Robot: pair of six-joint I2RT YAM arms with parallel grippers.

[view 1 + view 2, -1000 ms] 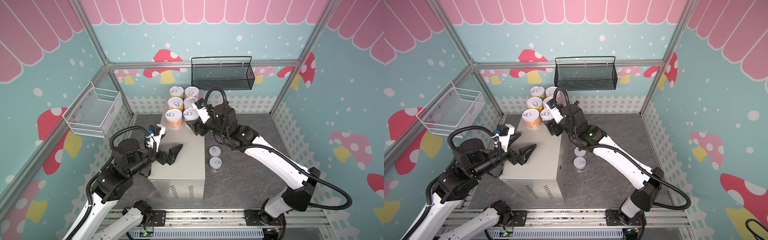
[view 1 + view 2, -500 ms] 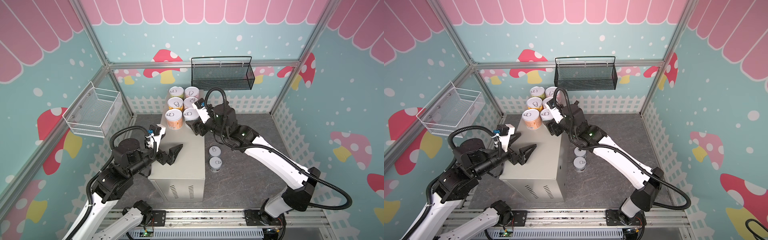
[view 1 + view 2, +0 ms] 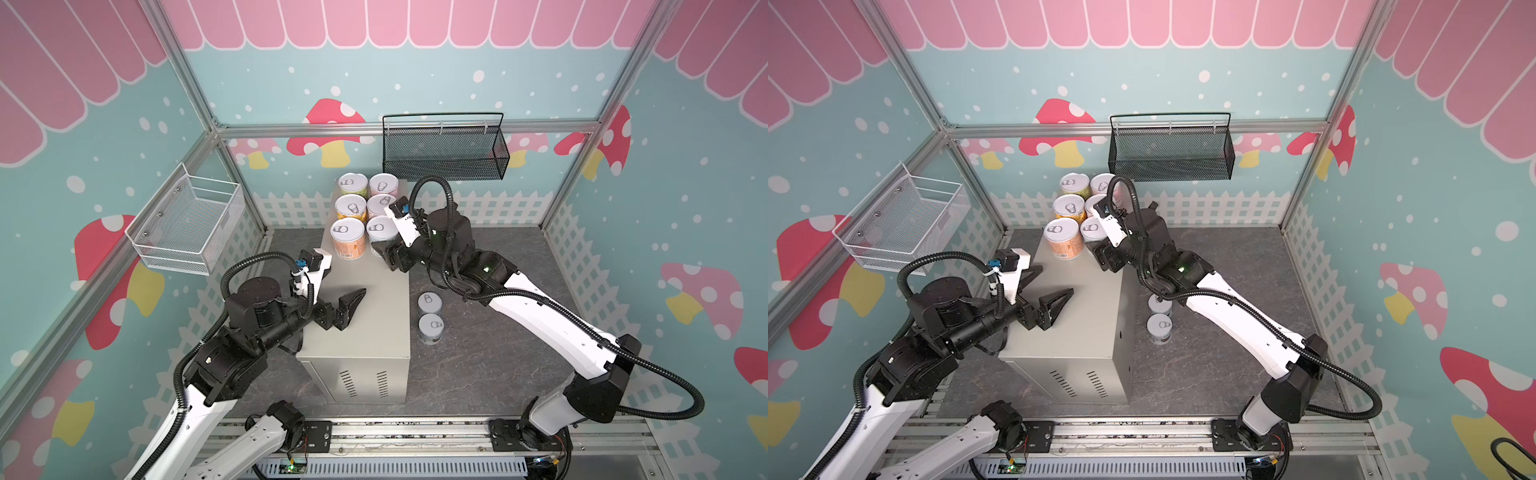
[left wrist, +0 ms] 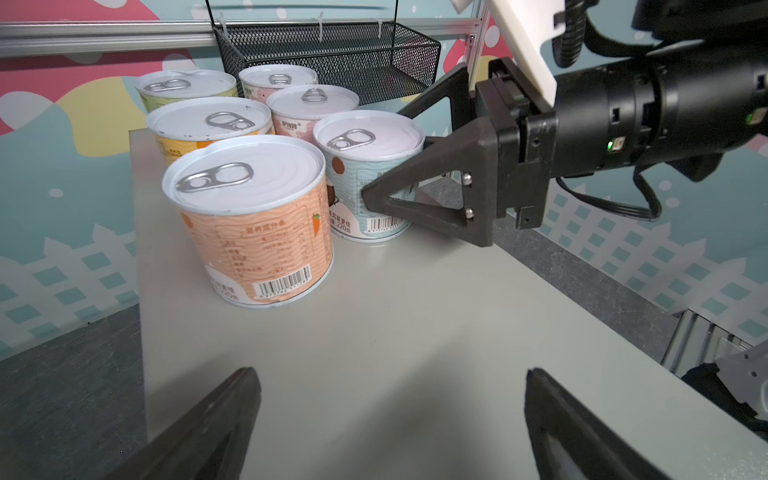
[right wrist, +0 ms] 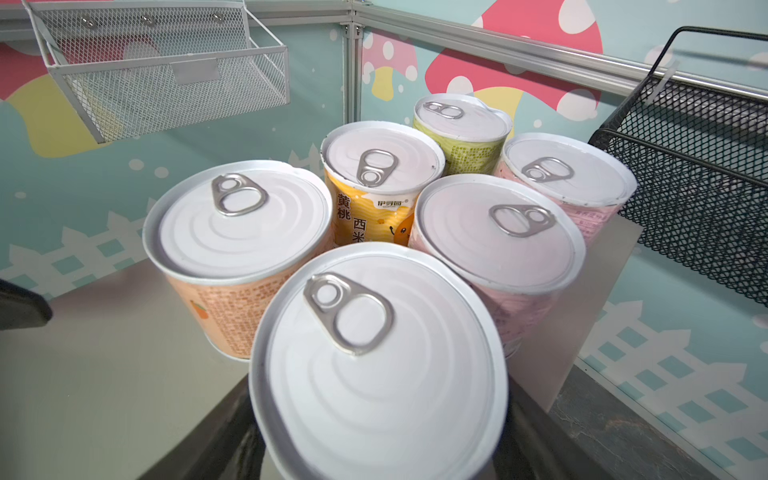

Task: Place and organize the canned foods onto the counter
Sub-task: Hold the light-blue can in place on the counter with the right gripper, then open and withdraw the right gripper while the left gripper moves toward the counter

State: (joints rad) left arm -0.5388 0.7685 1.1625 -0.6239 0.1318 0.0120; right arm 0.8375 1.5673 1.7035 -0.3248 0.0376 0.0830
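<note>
The left end effector hung released above the bench. The right end effector clasped the light blue can, which stood toward the bench's far right.

6 cans atop counter, 2 beside

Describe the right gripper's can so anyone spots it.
At the far end of the beige-grey counter stand six cans in pairs. In the nearest pair, right of the orange can, is the light blue can, the only one held by the right gripper.
</note>
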